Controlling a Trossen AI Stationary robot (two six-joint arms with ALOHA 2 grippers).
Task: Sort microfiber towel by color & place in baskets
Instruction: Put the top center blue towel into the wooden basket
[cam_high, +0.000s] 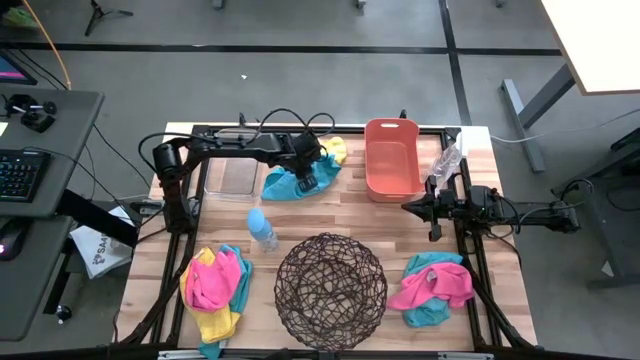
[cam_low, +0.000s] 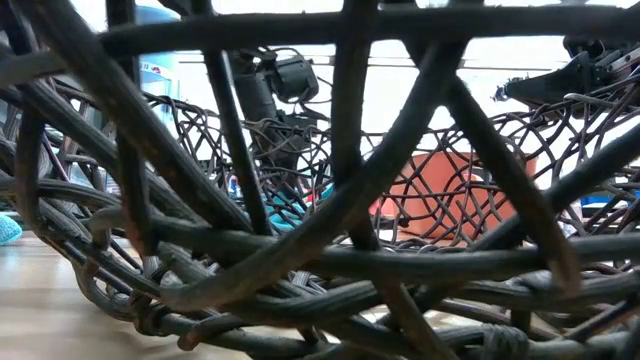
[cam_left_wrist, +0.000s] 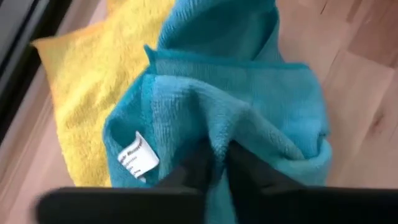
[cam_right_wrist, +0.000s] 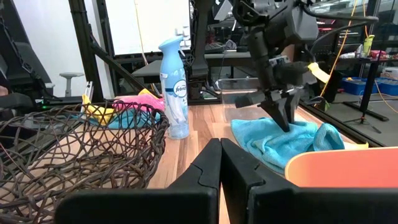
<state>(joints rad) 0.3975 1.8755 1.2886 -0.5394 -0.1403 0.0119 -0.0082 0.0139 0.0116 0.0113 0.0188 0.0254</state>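
A teal-blue microfiber towel (cam_high: 285, 185) lies bunched on the table between the clear tub (cam_high: 230, 176) and the orange bin (cam_high: 392, 160). Its far edge lies against a yellow towel (cam_high: 336, 150). My left gripper (cam_high: 312, 180) stands on it, pointing down, shut on its cloth. My right gripper (cam_high: 408, 207) hovers shut near the orange bin's near end, touching nothing. Two more heaps lie near the front: pink, yellow and teal (cam_high: 215, 285) left of the round wire basket (cam_high: 330, 290), pink and teal (cam_high: 435, 285) right of it. My left gripper pinches a raised fold of the teal-blue towel (cam_left_wrist: 217, 140) between its two fingers (cam_left_wrist: 249, 171). It comes from above, pointing down (cam_right_wrist: 283, 121). The cloth bunches up at the fingertips, and the rest of the towel (cam_right_wrist: 267, 143) lies slack on the table.
A light-blue spray bottle (cam_high: 262, 230) stands between the clear tub and the wire basket. A clear plastic bag (cam_high: 445, 160) lies at the orange bin's right. The wire basket fills the low view (cam_low: 330, 260). Bare wood shows between the bin and the basket.
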